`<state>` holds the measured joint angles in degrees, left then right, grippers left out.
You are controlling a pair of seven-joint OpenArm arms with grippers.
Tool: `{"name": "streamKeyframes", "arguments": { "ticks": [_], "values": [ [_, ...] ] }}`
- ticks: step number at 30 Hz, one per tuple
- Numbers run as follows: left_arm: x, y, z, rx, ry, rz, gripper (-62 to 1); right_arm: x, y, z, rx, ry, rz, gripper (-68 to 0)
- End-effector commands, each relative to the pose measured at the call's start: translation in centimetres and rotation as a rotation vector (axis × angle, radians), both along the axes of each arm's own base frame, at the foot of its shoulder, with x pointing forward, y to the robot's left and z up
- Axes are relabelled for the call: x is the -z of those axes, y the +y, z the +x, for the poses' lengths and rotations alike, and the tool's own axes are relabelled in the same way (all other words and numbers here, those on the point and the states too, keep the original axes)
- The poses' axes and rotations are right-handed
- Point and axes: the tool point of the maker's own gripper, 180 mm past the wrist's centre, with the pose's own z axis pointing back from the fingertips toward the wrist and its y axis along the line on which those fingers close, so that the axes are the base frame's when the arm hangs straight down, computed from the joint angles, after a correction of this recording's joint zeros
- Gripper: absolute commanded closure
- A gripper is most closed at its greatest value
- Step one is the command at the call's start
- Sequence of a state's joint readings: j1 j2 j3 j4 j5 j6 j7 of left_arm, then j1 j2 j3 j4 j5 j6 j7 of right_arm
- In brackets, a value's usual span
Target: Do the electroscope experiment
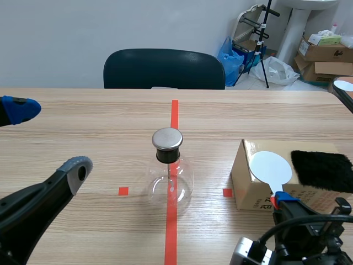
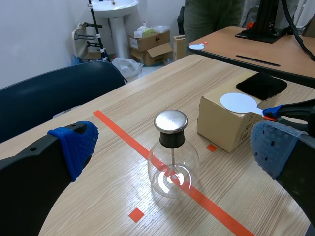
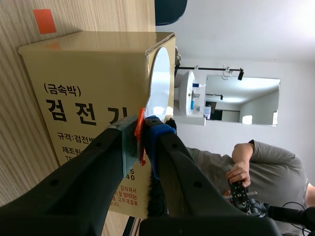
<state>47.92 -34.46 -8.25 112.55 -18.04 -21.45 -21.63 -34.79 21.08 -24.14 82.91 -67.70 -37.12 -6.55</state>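
The electroscope, a round glass flask with a metal cap, stands on the orange tape line at mid-table. My left gripper is open, raised left of the flask and not touching it. In the left wrist view the flask stands ahead, between the spread fingers. My right gripper is shut on the orange handle of a white disc paddle, held beside a cardboard box. A black fur cloth lies on the box. The right wrist view shows the disc beside the box, gripped in my right gripper.
A dark chair stands at the table's far edge. Boxes and bags sit on the floor behind. A second table stands beyond the box. A person stands off to the side.
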Motion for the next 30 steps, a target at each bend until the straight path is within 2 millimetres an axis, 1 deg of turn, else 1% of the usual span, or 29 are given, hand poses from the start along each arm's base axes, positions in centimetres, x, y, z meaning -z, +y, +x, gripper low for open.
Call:
{"name": "streamKeyframes", "arguments": {
  "ticks": [1,26,28,30],
  "values": [
    [-0.79,-0.15,0.07,0.0,-0.021,-0.026,-62.3,-0.75,-0.02,0.61,0.004,-0.031,0.006,-0.9],
    [-0.91,0.1,0.39,-0.019,-0.033,-0.02,-62.3,-0.77,-0.02,0.62,0.004,-0.032,0.006,-1.0],
    [-0.92,0.11,0.4,-0.019,-0.033,-0.02,-62.3,-0.94,-0.02,0.65,0.005,-0.041,0.008,-1.1],
    [-0.91,0.11,0.4,-0.019,-0.033,-0.019,-62.3,-1.55,-0.01,0.73,0.003,-0.077,0.003,-1.1]
  ]
}}
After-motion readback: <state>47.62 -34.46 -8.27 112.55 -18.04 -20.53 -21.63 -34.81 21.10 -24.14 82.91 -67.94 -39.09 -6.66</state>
